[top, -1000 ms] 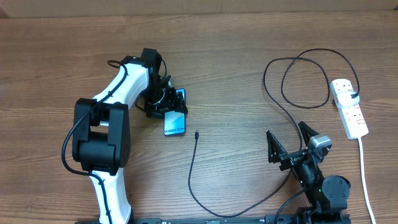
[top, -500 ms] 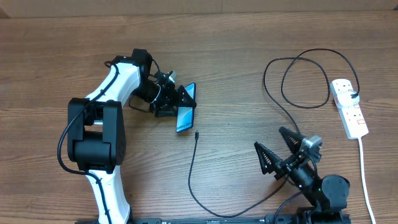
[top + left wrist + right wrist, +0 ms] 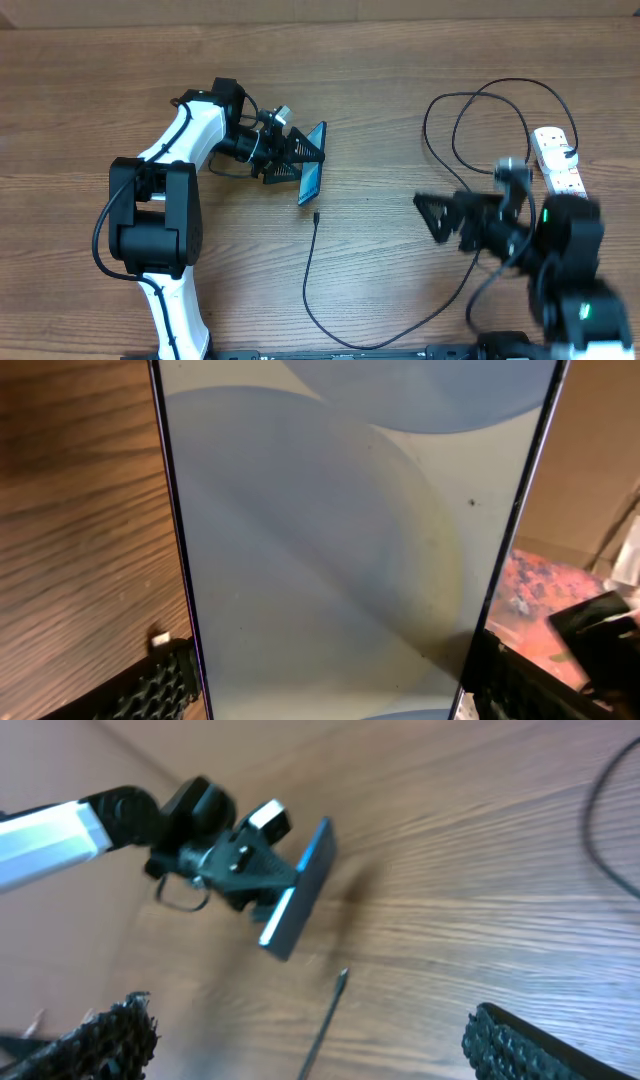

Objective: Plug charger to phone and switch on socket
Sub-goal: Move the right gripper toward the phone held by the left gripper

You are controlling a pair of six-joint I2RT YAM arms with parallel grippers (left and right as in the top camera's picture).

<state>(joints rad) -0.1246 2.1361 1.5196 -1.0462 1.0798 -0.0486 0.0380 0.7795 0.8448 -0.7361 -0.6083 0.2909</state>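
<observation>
Left claw [image 3: 300, 158] is clamped on the phone [image 3: 312, 180], its ribbed black fingers [image 3: 165, 685] pressing on the two long edges, as the left wrist view shows with the pale blue screen filling about half the picture. From overhead the phone is tipped up on its side, so that it reads as a narrow blue sliver, and in the right wrist view it appears to hang clear of the bench [image 3: 380, 80], with a shadow beside it. Its lower end sits near the small plug tip [image 3: 316, 217] of the charger cable [image 3: 306, 270], apart from it. That thin black cable lies on the wood, runs toward the near edge, bends to the right, loops on the far right side and reaches the white power strip [image 3: 550, 140], which lies at the right edge of the bench, partly hidden by the right arm. Right claw [image 3: 312, 1038] is blurred overhead, but its own camera shows the fingers spread wide with nothing between them, pointed toward the phone and the plug tip.
</observation>
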